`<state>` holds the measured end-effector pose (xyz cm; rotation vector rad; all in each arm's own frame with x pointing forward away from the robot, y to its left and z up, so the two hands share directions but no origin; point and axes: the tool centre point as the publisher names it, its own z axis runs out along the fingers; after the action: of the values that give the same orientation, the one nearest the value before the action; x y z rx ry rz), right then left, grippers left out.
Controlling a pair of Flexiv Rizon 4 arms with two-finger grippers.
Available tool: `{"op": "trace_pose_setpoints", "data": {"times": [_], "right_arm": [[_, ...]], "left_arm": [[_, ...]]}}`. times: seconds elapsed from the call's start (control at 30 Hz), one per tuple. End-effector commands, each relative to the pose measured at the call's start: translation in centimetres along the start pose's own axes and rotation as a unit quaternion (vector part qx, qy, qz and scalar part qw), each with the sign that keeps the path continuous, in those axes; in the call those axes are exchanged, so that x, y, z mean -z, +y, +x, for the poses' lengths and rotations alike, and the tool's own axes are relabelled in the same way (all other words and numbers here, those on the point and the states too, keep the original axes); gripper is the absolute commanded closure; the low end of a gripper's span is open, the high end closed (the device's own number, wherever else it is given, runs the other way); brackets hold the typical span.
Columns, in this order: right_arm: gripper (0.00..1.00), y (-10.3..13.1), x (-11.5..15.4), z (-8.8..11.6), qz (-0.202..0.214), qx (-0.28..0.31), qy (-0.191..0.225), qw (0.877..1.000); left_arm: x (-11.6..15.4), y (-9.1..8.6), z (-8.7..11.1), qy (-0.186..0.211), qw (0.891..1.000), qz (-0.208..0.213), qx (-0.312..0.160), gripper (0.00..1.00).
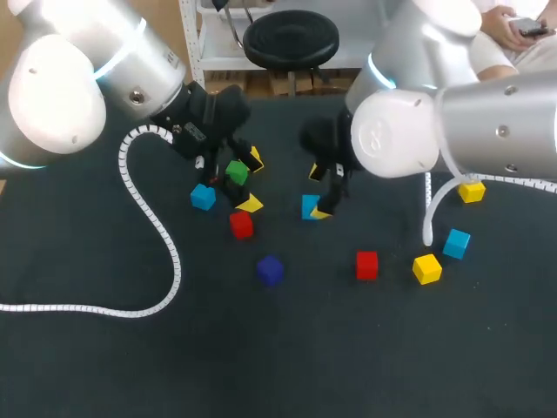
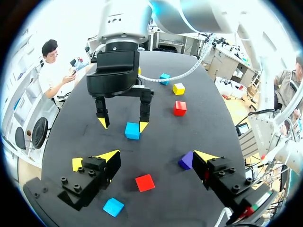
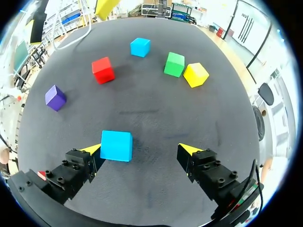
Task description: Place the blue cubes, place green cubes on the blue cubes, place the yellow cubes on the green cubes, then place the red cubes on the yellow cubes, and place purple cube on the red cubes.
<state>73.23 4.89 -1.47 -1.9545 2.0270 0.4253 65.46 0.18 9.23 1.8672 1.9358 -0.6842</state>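
Observation:
My right gripper [image 3: 142,151] stands open low over the table. A blue cube [image 3: 116,145] lies between its fingers, close against one tip and apart from the other. In the head view this gripper [image 1: 318,192] and that blue cube [image 1: 308,206] are at mid-table. My left gripper [image 2: 158,158] hangs open above a red cube [image 2: 145,182], with the purple cube [image 2: 187,161] beside one tip and a yellow cube [image 2: 77,164] beside the other. A green cube [image 1: 236,171] shows by the left gripper [image 1: 251,183], and a second blue cube [image 1: 203,197] lies to its left.
At the right lie another red cube [image 1: 366,265], a yellow cube [image 1: 426,268], a blue cube [image 1: 456,243] and, farther back, one more yellow cube [image 1: 472,191]. The left arm's white cable [image 1: 165,252] loops across the table's left half.

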Motion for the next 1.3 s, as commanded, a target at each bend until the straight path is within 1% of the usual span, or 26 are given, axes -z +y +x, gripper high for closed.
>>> {"op": "trace_pose_setpoints", "data": {"times": [0.03, 0.2, 0.4, 0.53, 0.73, 0.83, 1.07, 1.3], "right_arm": [[0.0, -0.6, -0.2, -0.3, -0.007, 0.005, 0.0, 1.0], [0.0, -0.2, 0.0, -0.3, -0.018, 0.018, 0.002, 1.0], [0.0, 0.9, 1.1, 0.4, -0.024, 0.019, -0.001, 1.0], [0.0, 1.0, 2.2, 0.4, -0.013, 0.009, -0.018, 1.0], [0.0, 1.2, 4.0, 0.7, 0.019, -0.02, -0.021, 0.999], [0.0, 1.4, 4.7, 1.2, 0.029, -0.032, -0.031, 0.999], [0.0, 2.5, 5.3, 1.8, 0.027, -0.049, -0.04, 0.998], [0.0, 3.0, 6.4, 3.0, 0.032, -0.066, -0.038, 0.997]], "left_arm": [[0.0, 0.1, 0.0, 0.0, 1.0, 0.002, -0.001, 0.0], [0.0, 0.1, 0.0, 0.0, 1.0, 0.002, -0.001, 0.0], [0.0, 0.1, 0.0, 0.0, 1.0, 0.002, -0.001, 0.0], [0.0, 0.1, 0.0, 0.0, 1.0, 0.002, -0.001, 0.0], [0.0, 0.1, 0.0, 0.0, 1.0, 0.002, -0.001, 0.0], [0.0, 0.1, 0.0, 0.0, 1.0, 0.002, -0.001, 0.0], [0.0, 0.1, 0.0, 0.0, 1.0, 0.002, -0.001, 0.0], [0.0, 0.1, 0.0, 0.0, 1.0, 0.002, -0.001, 0.0]]}}
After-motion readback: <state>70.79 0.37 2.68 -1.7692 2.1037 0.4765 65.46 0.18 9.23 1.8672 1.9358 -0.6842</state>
